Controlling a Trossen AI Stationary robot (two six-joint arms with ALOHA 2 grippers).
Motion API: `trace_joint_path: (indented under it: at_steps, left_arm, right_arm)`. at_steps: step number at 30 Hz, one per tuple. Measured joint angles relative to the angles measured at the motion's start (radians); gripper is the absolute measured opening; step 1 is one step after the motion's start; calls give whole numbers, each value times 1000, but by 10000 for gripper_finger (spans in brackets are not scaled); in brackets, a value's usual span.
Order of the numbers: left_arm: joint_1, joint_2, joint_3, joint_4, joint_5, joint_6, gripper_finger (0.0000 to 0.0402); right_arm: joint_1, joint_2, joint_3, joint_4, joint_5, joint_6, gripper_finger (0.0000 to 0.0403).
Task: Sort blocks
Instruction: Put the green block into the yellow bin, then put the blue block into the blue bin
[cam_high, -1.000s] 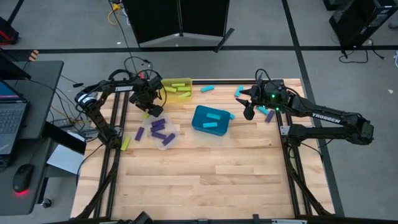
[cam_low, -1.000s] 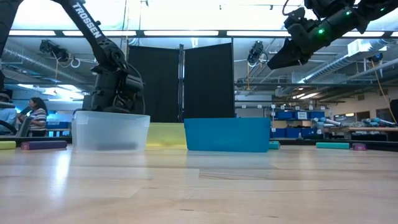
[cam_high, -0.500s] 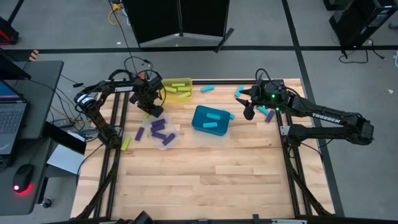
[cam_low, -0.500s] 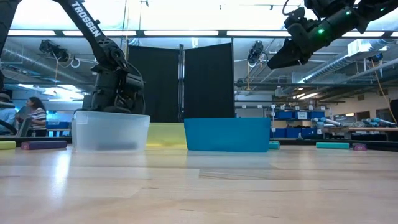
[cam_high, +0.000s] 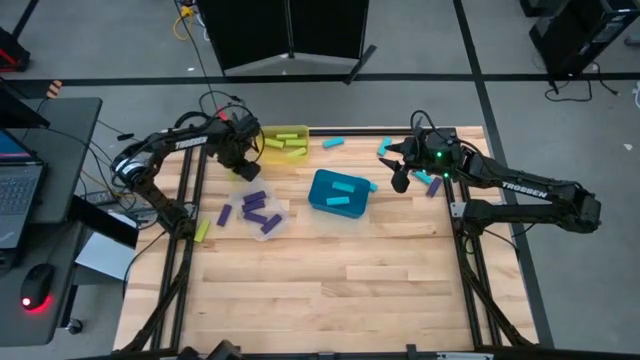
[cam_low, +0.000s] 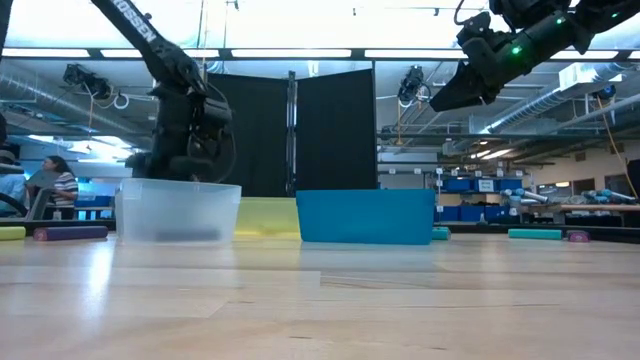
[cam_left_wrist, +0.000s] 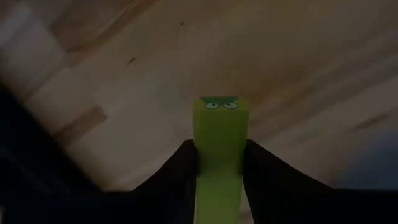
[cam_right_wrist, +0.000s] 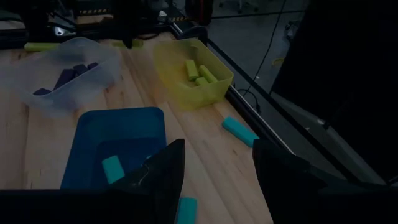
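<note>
Left wrist view has my left gripper (cam_left_wrist: 219, 155) clamped on a yellow-green block (cam_left_wrist: 219, 143) above the desk (cam_left_wrist: 298, 56) near the yellow bin (cam_high: 284, 143), so I'd center over it before letting go, right gripper (cam_high: 398, 178) parked open.

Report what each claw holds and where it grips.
Left claw pinches a yellow-green block by its long sides, one end protruding. Right claw is open, empty.

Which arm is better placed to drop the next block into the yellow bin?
Left. Its gripper already grips a yellow-green block beside the yellow bin; the right gripper is open and empty, past the teal bin.
</note>
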Motion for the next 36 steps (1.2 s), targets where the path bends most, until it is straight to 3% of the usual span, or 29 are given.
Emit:
trace_joint_path:
  at_steps: [8, 14, 17, 27, 36]
  left_arm:
    - [-5, -150, 97, 17, -2, -2, 104]
    - [-35, -183, 165, 258, 54, 52, 104]
    - [-56, -136, 187, 398, 99, 57, 104]
    - [-45, 113, 245, 487, 126, 56, 106]
    - [-45, 123, 254, 490, 102, 78, 243]
  right_arm:
    - [0, 0, 0, 7, 0, 0, 201]
    - [0, 0, 0, 16, 9, 0, 201]
    - [-1, 0, 0, 16, 10, 9, 201]
    - [0, 0, 0, 15, 11, 46, 201]
    - [0, 0, 0, 15, 27, 73, 201]
